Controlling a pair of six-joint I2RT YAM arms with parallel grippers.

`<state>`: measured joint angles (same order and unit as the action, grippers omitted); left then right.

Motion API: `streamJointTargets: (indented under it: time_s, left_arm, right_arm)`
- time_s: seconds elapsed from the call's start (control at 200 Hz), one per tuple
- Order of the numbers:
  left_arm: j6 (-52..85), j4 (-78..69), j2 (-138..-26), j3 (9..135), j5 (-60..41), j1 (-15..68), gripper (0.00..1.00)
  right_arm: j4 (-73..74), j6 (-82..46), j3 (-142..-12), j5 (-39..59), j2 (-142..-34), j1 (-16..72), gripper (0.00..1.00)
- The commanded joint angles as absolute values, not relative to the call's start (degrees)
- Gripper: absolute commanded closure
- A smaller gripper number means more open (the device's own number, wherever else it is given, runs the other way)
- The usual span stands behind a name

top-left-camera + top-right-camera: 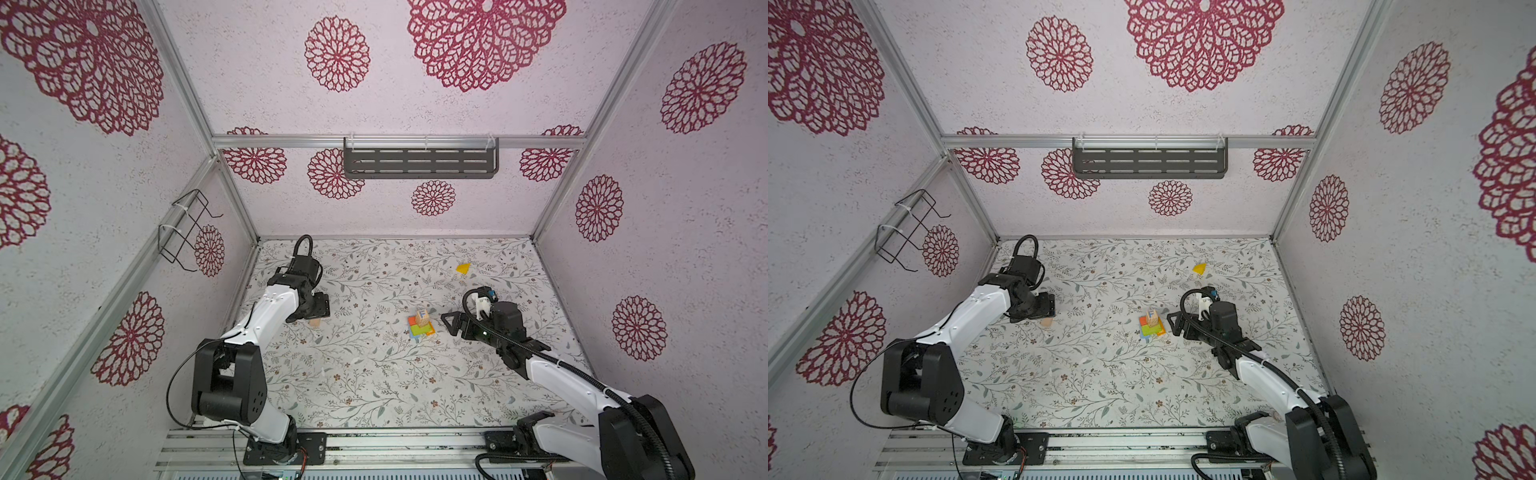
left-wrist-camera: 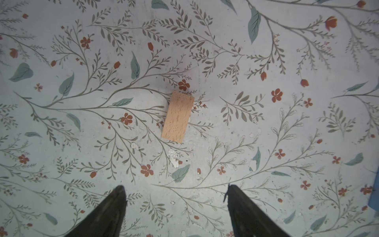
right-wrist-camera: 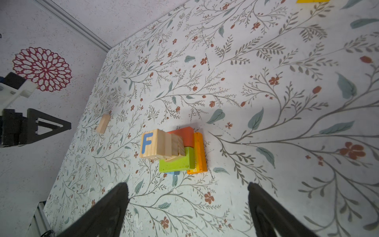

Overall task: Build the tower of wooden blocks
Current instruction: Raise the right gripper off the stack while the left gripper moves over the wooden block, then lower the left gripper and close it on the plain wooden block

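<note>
Wood block tower (image 1: pixel 422 325) stands mid table (image 1: pixel 374 374): flat blue, orange, red, lime-green pieces, lettered cube (image 3: pixel 151 144) with blue F topmost. Right gripper (image 3: pixel 187 185) just beside tower, on its right in both top views. Jaws spread wide, nothing held, stack clear of tips. Left gripper (image 2: pixel 176 188) hovers above plain tan block (image 2: pixel 178 117). Jaws well apart, empty; block lies flat ahead of tips, not between them. Yellow block (image 1: pixel 463 268) sits well apart, far side.
</note>
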<state>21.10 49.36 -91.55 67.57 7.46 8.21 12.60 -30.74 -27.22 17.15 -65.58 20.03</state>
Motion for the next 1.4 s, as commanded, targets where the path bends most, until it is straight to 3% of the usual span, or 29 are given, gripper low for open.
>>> streamJointTargets:
  time_s: [0.0,0.22,0.986,1.396]
  left_arm:
    - [17.0,47.0,-95.1,68.6,8.6,6.1,0.20]
    - [13.9,45.0,-101.7,71.3,7.4,3.8,0.28]
    - [7.9,42.1,-109.4,74.3,2.4,4.0,0.32]
    - [7.8,41.9,-110.9,74.2,1.5,4.4,0.48]
  right_arm:
    - [17.3,-32.1,-27.7,15.4,-64.3,19.8,0.01]
    - [17.1,-31.9,-25.4,9.2,-59.8,19.8,0.01]
    - [18.6,-31.8,-24.1,6.8,-60.6,19.8,0.01]
    - [18.2,-31.7,-24.2,6.4,-60.3,19.8,0.01]
